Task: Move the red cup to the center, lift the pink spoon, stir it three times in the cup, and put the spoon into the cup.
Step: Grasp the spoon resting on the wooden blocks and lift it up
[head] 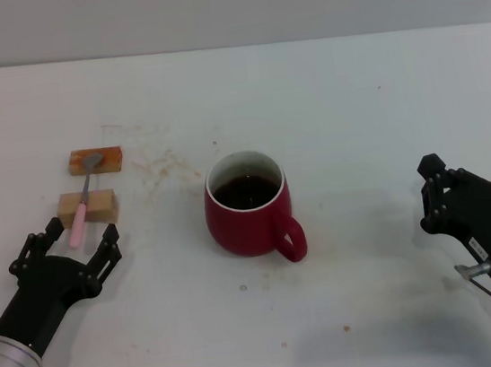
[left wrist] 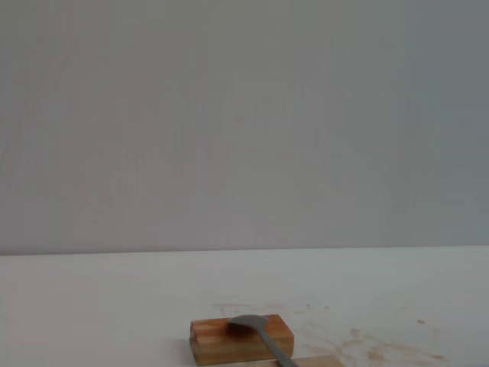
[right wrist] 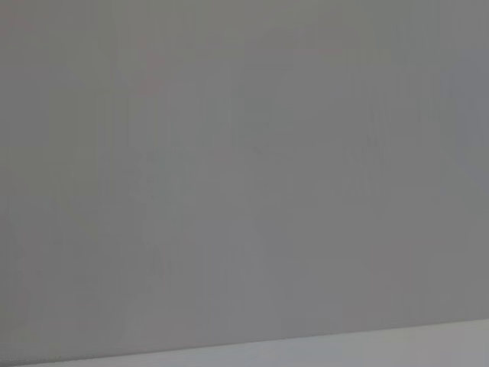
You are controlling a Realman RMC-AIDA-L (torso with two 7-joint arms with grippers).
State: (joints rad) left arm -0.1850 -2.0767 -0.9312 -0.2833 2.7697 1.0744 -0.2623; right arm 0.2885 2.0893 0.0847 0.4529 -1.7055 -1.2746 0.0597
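I see the squat dark-red ceramic cup (head: pixel 246 204), holding dark liquid, at frame centre. Left of it, the slim pink-handled metal spoon (head: pixel 83 202) bridges two wooden blocks (head: pixel 96 160). My left gripper (head: pixel 72 246) sits lower left, fingers spread wide, just below the spoon. My right gripper (head: pixel 434 189) sits lower right; it is shut and empty.

A striped orange-brown wooden block (left wrist: pixel 241 339) lies on the white tabletop (left wrist: pixel 92 306); the grey metal bowl of the slim spoon (left wrist: pixel 256 329) rests on it, possibly beside a second block
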